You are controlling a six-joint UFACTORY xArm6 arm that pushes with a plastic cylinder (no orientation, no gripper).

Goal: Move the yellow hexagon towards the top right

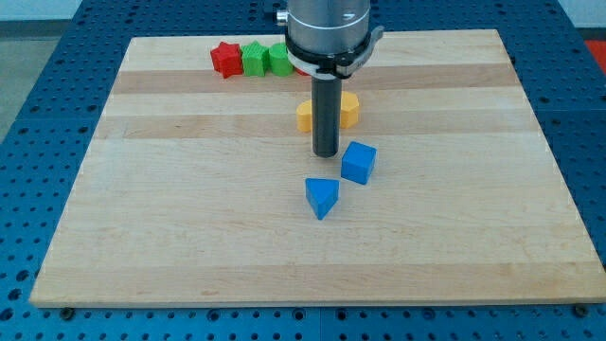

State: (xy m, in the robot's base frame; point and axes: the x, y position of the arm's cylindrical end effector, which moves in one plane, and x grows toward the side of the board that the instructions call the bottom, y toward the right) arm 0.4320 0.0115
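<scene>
The yellow hexagon [348, 108] lies on the wooden board [189, 208] just above the middle, partly hidden by my rod. A second yellow-orange block [304, 116] shows at the rod's left side. My tip [326, 153] rests on the board just below these yellow blocks, to the upper left of the blue cube [359, 162].
A blue triangular block [321, 197] lies below my tip. At the view's top stand a red star-shaped block [225, 59] and two green blocks [256, 59] [278, 59]; a red block [299, 68] is mostly hidden behind the arm. The board's edges border a blue perforated table.
</scene>
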